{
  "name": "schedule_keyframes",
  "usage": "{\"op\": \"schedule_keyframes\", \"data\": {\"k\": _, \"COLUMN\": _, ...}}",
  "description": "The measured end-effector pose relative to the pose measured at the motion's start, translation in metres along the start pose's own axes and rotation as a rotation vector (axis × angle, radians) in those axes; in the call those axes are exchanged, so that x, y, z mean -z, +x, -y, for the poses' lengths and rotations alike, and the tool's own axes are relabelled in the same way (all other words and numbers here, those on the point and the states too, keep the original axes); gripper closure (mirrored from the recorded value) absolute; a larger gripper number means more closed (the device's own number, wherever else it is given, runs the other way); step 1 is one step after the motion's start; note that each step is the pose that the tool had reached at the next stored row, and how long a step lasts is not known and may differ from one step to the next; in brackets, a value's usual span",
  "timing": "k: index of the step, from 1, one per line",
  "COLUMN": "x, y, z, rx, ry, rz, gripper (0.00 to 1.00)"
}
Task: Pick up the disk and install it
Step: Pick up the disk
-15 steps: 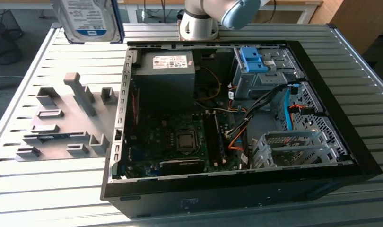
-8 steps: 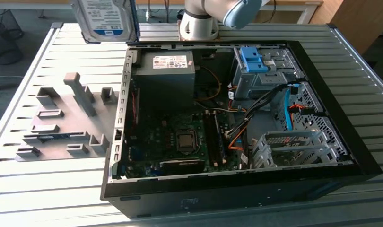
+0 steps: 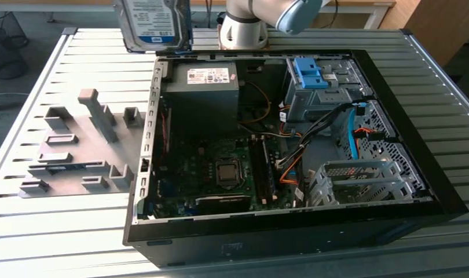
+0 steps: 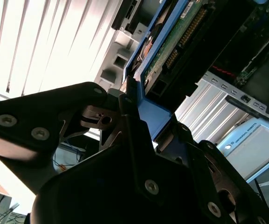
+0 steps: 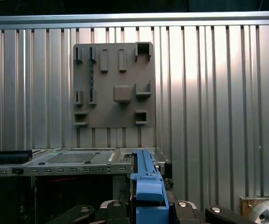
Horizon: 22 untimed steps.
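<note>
On the exterior view's left we see a grey board (image 3: 72, 145) with raised blocks lying flat on the slatted metal table (image 3: 451, 116). The same board shows in the first wrist view (image 5: 113, 84). Right of it, at the top edge of the exterior view and left of centre, the disk (image 3: 153, 23) stands upright in the air with its white-and-blue label facing us, just beyond the far rim of the open computer case (image 3: 296, 234). Next to the disk is the pale base of the arm (image 3: 250, 23). In the second wrist view the gripper (image 4: 143, 114) has its black fingers (image 4: 125, 105) closed on the blue frame of the disk (image 4: 169, 44), whose green circuit side faces that camera. The first wrist view shows that blue frame (image 5: 148, 186) clamped between the two sides of the gripper (image 5: 148, 207). The case fills the middle of the exterior view. Inside it, a dark grey box (image 3: 202, 95) with a small white label sits at upper left. A blue bracket (image 3: 310, 72) sits at upper right in a metal bay. A perforated metal cage (image 3: 358, 182) lies at lower right.
</note>
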<state>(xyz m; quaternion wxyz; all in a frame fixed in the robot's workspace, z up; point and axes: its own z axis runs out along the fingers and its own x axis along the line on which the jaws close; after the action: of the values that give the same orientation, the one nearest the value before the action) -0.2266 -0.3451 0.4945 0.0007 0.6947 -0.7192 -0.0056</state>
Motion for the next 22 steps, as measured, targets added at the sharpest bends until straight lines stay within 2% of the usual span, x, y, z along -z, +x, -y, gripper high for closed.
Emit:
{"op": "schedule_keyframes", "data": {"k": 4, "x": 0.0002, "y": -0.0005, "z": 0.0181, "rx": 0.0, "ry": -0.0001, "rz": -0.0002, "gripper": 0.64}}
{"op": "schedule_keyframes", "data": {"k": 6, "x": 0.0002, "y": 0.0, "z": 0.0231, "rx": 0.0, "ry": -0.0001, "rz": -0.0025, "gripper": 0.64}}
{"op": "schedule_keyframes", "data": {"k": 18, "x": -0.0001, "y": 0.0147, "z": 0.0284, "rx": 0.0, "ry": 0.0007, "rz": -0.0219, "gripper": 0.64}}
{"op": "schedule_keyframes", "data": {"k": 22, "x": 0.0, "y": 0.0173, "z": 0.0387, "rx": 0.0, "ry": 0.0007, "rz": -0.0222, "gripper": 0.64}}
